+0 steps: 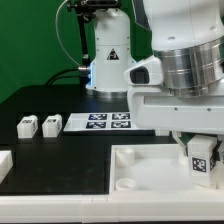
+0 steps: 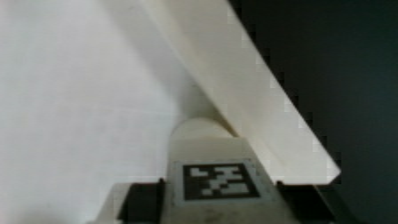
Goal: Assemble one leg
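Note:
My gripper (image 1: 200, 148) is shut on a leg (image 1: 200, 168), a small white block with a black-and-white tag on its face. It holds the leg upright over the near right corner of the large white square tray-like piece (image 1: 120, 180). In the wrist view the leg (image 2: 214, 150) sits between the dark fingers (image 2: 146, 203) of the gripper (image 2: 222, 208), close against the tray piece's raised rim (image 2: 231, 80). Whether the leg's foot touches the piece is hidden. Two more legs (image 1: 27, 125) (image 1: 50, 124) lie on the black table at the exterior view's left.
The marker board (image 1: 108, 121) lies flat behind the tray piece. A round corner socket (image 1: 126, 156) shows on the tray piece's far corner. Another white part (image 1: 5, 162) is cut off at the exterior view's left edge. The robot base (image 1: 108, 60) stands at the back.

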